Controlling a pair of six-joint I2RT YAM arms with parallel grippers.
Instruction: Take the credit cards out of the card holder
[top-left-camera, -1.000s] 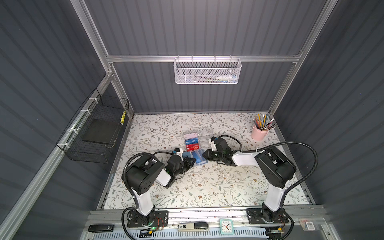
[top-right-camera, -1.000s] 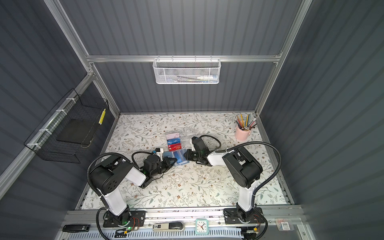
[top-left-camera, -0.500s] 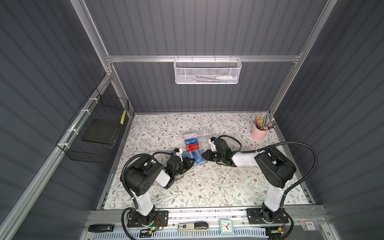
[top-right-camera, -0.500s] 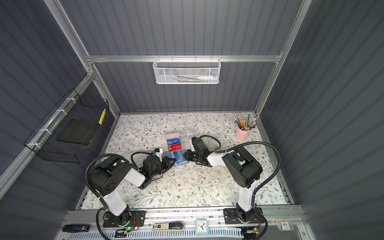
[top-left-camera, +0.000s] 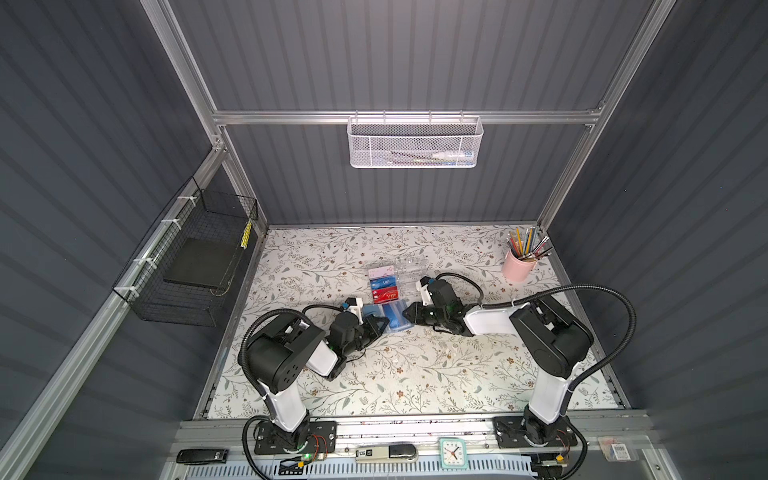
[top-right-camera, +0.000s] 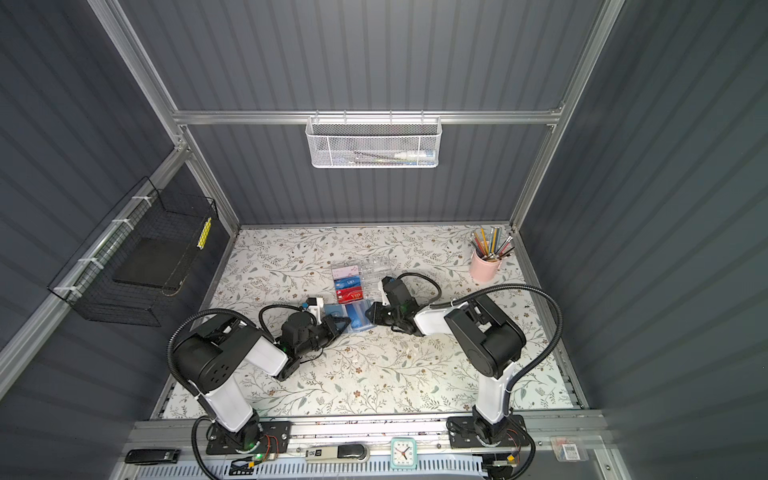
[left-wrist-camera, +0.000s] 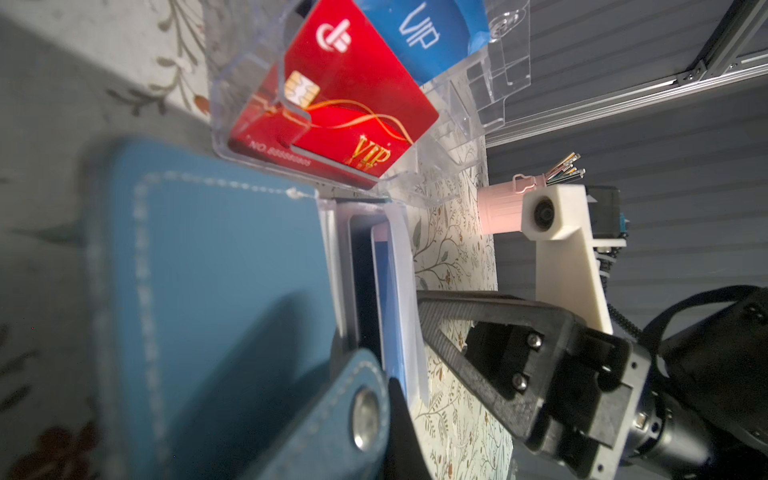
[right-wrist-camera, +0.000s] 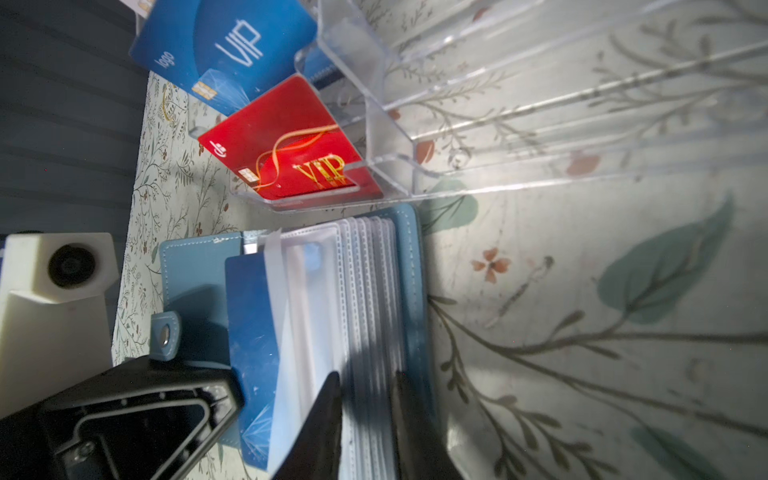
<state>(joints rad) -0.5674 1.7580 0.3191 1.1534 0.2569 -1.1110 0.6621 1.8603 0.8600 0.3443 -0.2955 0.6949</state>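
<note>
– Hands: how many, and how do they stand?

– Two. The left hand (top-left-camera: 383, 322), at lower middle in both top views, has its jaws together, pinched on the near edge of one credit card (right-wrist-camera: 249, 332). That card is bright blue and stands up out of the card holder (top-left-camera: 397, 316). The right hand (top-left-camera: 408, 311) reaches in from the right. Its fingers (right-wrist-camera: 324, 415) are parted on either side of the pack of clear sleeves (right-wrist-camera: 365, 291). Whether they squeeze it I cannot tell.

– And the holder itself?

– There is one, slate blue, lying open on the tabletop (top-left-camera: 415, 365) between the two hands. Its single snap tab (right-wrist-camera: 166, 332) is on the cover nearest the left hand.

– What lies further out?

– One clear acrylic box (top-left-camera: 409, 266) sits just above the holder in the frame, almost touching it. It holds three cards in a column. The red VIP card (top-left-camera: 386, 296) is nearest the holder, a second credit card (top-left-camera: 384, 283), blue and marked VIP, is in the middle, and the pink-white card (top-left-camera: 382, 272) is farthest. One pink cup (top-left-camera: 516, 268) of pencils stands at upper right of the tabletop. There is one white mesh basket (top-left-camera: 413, 143) on the back wall, one black wire basket (top-left-camera: 187, 266) on the left wall, and one clock (top-left-camera: 451, 453) at the bottom edge.

– What has changed from a second ago?

– A little: the left jaws have closed, and the right ones have opened slightly. Both arms, the holder and the box sit in the same spots in the top views.
</note>
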